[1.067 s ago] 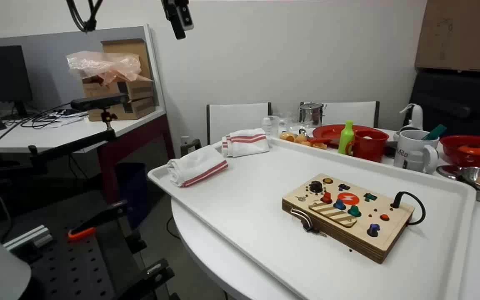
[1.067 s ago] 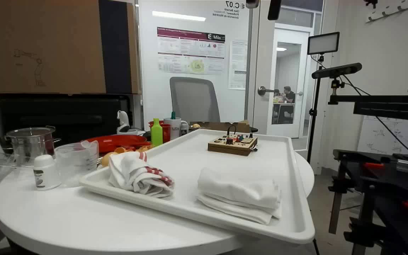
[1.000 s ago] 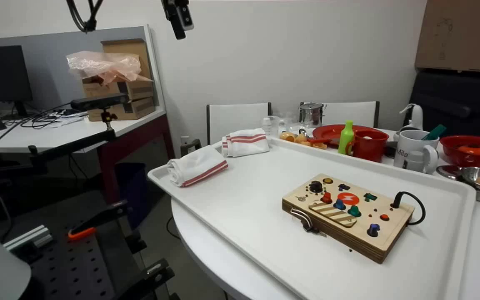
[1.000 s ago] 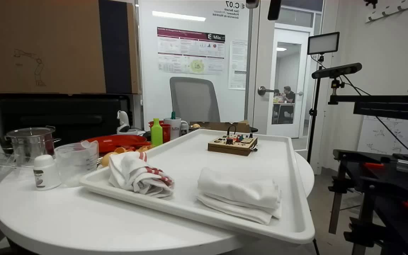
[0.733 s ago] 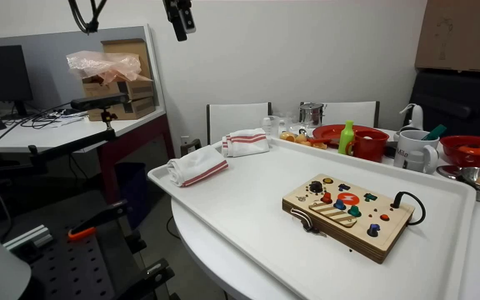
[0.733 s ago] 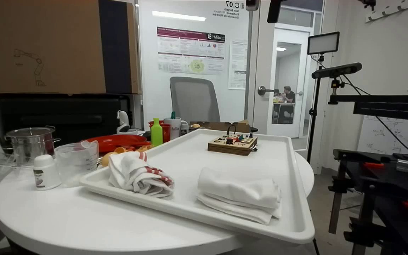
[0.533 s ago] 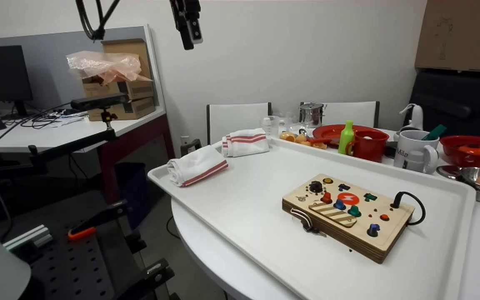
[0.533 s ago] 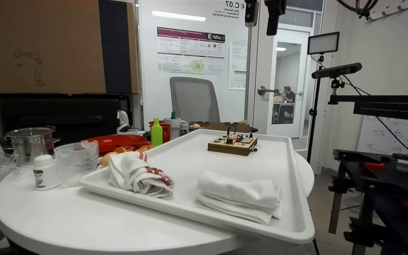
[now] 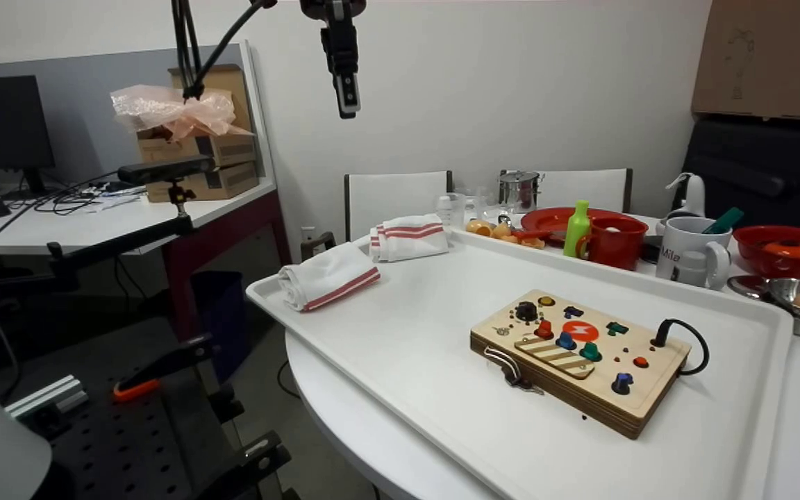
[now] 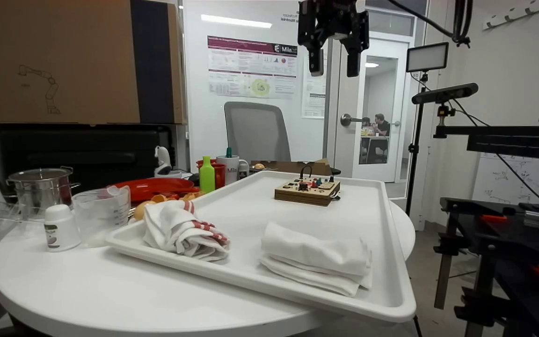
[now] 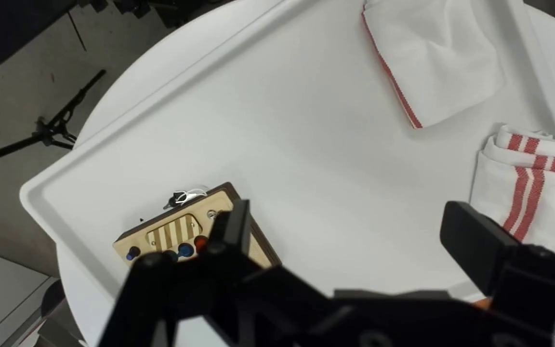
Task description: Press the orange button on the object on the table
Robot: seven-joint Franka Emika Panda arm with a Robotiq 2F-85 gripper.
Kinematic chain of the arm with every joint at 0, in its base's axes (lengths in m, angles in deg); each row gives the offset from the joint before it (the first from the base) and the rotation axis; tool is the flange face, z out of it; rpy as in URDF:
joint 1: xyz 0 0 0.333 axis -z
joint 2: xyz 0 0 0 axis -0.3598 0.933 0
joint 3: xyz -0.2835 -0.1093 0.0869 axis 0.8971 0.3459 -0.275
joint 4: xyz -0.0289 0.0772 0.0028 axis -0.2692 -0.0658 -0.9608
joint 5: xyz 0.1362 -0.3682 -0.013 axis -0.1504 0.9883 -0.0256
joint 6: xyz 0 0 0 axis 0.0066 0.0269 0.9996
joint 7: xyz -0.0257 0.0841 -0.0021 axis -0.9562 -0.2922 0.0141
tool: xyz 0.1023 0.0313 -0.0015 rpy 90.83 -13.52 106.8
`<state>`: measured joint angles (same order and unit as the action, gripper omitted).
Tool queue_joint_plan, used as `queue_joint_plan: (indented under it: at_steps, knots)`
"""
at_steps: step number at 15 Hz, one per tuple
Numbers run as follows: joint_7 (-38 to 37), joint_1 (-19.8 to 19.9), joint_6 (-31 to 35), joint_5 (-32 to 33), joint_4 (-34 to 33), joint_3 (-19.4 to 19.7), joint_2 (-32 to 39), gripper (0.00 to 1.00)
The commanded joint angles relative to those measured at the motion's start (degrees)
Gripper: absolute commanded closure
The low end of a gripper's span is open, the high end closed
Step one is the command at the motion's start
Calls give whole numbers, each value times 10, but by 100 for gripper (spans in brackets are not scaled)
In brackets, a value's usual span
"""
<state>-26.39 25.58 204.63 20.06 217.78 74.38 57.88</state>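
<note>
The object is a flat light-wood board (image 9: 605, 366) with coloured knobs, a striped panel and a dark cable. It lies on a white rimmed tray (image 9: 414, 340) on the white round table (image 9: 334, 403). The small round orange button (image 9: 641, 362) is near the board's cable end; it is hidden in the wrist view. The board also shows in an exterior view (image 10: 302, 196) and, partly covered by a finger, in the wrist view (image 11: 174, 231). My gripper (image 10: 335, 72) is open and empty, pointing down high above the tray. It shows in the wrist view (image 11: 345, 226) too.
Two folded white towels (image 9: 330, 276) (image 9: 410, 237) lie at one end of the tray. A green bottle (image 9: 578, 229), red mug (image 9: 612, 243), white mug (image 9: 692, 251) and red bowl (image 9: 792, 251) stand beyond the tray rim. A steel pot (image 10: 40, 189) and plastic cup (image 10: 103, 210) stand on the table.
My gripper has come down and moved toward the tray. It has turned to point more straight down. More of the arm and cables now shows. The board and towels have not moved.
</note>
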Motion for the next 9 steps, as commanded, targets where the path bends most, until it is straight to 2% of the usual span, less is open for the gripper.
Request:
queue_joint_plan:
  at_steps: [1, 4, 7, 9]
  knots:
    - [-6, -18, -2, 6, -2, 18, 2, 0]
    - [25, -22, 8, 9, -1, 25, 9, 0]
    - [164, -28, 18, -12, 0, 69, 25, 0]
    - [229, -12, 11, 3, -7, 96, 42, 0]
